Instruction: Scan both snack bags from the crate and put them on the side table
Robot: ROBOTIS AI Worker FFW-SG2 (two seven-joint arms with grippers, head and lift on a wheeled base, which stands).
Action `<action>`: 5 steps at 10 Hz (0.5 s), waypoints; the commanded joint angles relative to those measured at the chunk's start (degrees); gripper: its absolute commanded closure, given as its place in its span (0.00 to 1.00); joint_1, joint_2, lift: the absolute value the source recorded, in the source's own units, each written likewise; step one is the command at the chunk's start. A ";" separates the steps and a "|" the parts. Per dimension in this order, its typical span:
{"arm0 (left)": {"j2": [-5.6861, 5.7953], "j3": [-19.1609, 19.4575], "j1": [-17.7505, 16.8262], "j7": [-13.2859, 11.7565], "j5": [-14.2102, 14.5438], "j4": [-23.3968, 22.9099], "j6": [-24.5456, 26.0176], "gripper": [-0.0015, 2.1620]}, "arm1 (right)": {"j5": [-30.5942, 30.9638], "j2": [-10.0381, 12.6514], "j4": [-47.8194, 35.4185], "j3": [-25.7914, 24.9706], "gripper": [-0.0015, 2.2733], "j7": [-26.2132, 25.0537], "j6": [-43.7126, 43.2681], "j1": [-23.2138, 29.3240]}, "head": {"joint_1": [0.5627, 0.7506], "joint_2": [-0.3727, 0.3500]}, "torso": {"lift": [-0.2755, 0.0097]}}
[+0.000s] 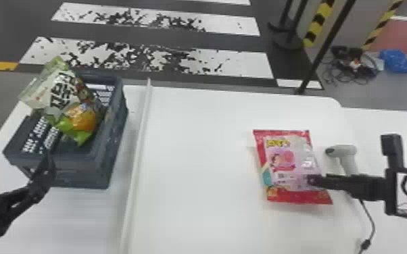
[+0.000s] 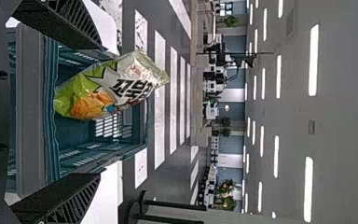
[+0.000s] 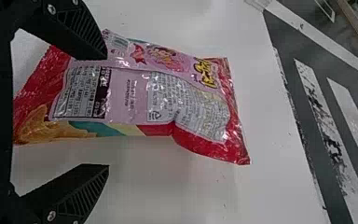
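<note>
Clock positions read from the head view's centre, twelve at its far edge. Found at four o'clock: right gripper (image 1: pixel 315 181), wide open and clamping nothing, with one finger overlapping the red-edged snack bag (image 1: pixel 289 162); contact not determinable. Observed lying flat on the white table (image 1: pixel 196 169), printed side up. Noted at three o'clock, just beside that bag: grey scanner (image 1: pixel 346 152), with cable running toward five o'clock. Recorded at nine o'clock: left gripper (image 1: pixel 18 154), also spread wide, empty, at the near side of the grey-blue crate (image 1: pixel 81 170). Seen inside the crate: green snack bag (image 1: pixel 66 91), tilted, with top end above the rim toward eleven. Located at two o'clock on the floor beyond: tangled cables (image 1: pixel 353 66) and blue plastic bundle (image 1: pixel 396 60).
</note>
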 commanded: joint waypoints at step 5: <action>0.00 0.25 0.83 -0.18 0.42 -0.09 -1.56 0.00 | 3.22 -0.08 1.83 2.23 0.99 6.15 -2.83 -0.11 | 0.70 0.42 | 0.66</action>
